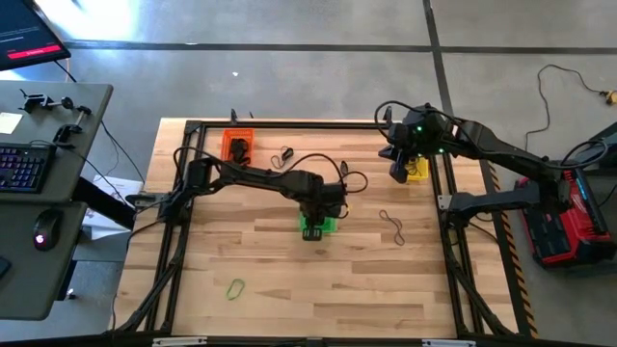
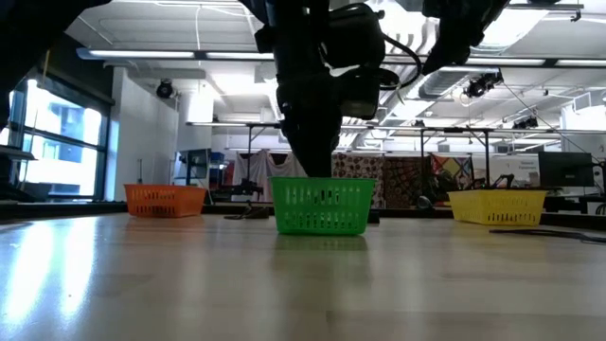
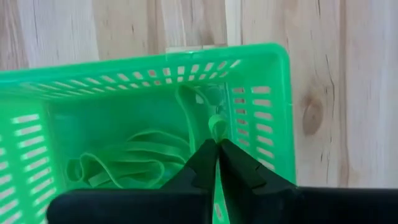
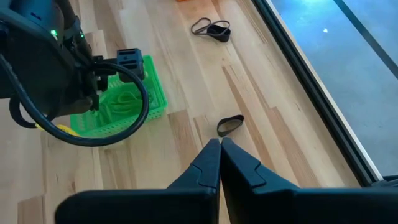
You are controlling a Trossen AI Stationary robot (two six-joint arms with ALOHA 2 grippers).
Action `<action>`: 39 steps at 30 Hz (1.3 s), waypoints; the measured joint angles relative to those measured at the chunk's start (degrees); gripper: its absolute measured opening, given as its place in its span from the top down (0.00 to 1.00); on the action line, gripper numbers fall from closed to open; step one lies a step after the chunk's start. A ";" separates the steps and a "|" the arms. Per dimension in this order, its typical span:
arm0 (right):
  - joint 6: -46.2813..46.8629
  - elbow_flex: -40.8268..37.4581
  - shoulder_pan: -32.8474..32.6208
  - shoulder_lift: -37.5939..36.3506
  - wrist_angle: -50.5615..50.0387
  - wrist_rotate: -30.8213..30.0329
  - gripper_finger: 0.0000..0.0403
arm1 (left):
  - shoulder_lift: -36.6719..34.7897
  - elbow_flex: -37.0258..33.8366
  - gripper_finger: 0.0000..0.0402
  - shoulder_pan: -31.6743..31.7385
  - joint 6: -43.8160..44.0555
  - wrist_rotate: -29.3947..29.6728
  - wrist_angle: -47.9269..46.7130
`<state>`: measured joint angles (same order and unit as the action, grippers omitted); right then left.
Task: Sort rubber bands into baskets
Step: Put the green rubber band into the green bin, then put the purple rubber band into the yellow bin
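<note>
— Where's my left gripper (image 3: 217,144)?
— Over the green basket (image 3: 261,68), fingers pinching a green rubber band (image 3: 216,126) above others.
— Right gripper (image 4: 220,144)?
— Near the yellow basket (image 1: 417,170), fingers pressed together.

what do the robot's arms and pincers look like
Both arms are dark, nearly black, built of jointed tubular links with looping black cables along them. The left arm carries a cable loop near its wrist; the right arm shows small green lights at its wrist. Each pincer, left and right, has two matte black, wedge-shaped fingers tapering to narrow tips.
</note>
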<state>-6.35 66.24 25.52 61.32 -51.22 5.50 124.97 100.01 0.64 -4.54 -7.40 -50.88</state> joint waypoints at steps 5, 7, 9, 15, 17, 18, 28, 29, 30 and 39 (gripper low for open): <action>0.23 0.00 -0.02 0.00 -0.02 -0.01 1.00 | -0.09 0.00 0.89 0.00 -0.53 0.01 0.48; 0.40 0.00 -0.04 0.00 -0.04 -0.02 1.00 | -0.09 0.00 0.85 0.00 -0.49 0.00 0.39; 0.48 0.00 -0.04 0.00 -0.03 -0.02 1.00 | -0.09 0.32 0.81 0.04 0.09 0.01 -0.46; 0.50 0.00 -0.04 0.00 -0.02 -0.02 1.00 | -0.24 3.75 0.69 0.33 0.84 1.26 -4.24; 0.53 0.00 -0.04 0.00 -0.02 -0.04 1.00 | -0.45 4.98 0.67 0.56 -0.15 1.53 -5.42; 0.53 0.00 -0.04 0.00 0.00 -0.04 1.00 | -0.55 5.70 0.67 0.68 -0.71 1.74 -5.52; 3.21 0.00 -0.04 0.09 2.53 -0.09 1.00 | -6.05 7.50 0.75 3.99 -2.10 3.12 -7.64; 3.35 0.00 -0.04 0.09 2.79 -0.09 1.00 | -6.92 7.50 0.77 4.49 -2.10 3.12 -7.89; 3.37 0.00 -0.04 0.09 2.99 -0.10 1.00 | -8.05 7.50 0.79 5.06 -2.09 3.13 -7.81; 3.54 0.00 -0.04 0.11 7.37 -0.28 1.00 | -17.00 1.51 0.98 10.47 1.43 4.08 -1.69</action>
<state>-2.81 66.24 25.47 61.43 -43.85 5.21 107.97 101.51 11.11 -3.11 -3.31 -52.57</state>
